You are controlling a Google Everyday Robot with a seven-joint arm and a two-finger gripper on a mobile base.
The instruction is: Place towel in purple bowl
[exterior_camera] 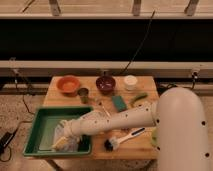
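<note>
1. Reaching down into the green tray [45,116] at the table's front left corner, the white arm [120,120] stretched across the wooden table [145,85] from the robot's body at the right.
2. The gripper [64,136] sat low inside the tray, its fingers spread wide apart over the pale towel [61,131].
3. The towel lay crumpled on the tray floor under and beside the gripper; whether the fingers touched it could not be told.
4. The purple bowl [105,84] stood at the back of the table, well apart from the tray.
5. An orange bowl [68,84] stood to its left, a small white cup [130,81] to its right.
6. A teal sponge [119,103] lay near the middle, and a brush [120,140] rested by the front edge.
</note>
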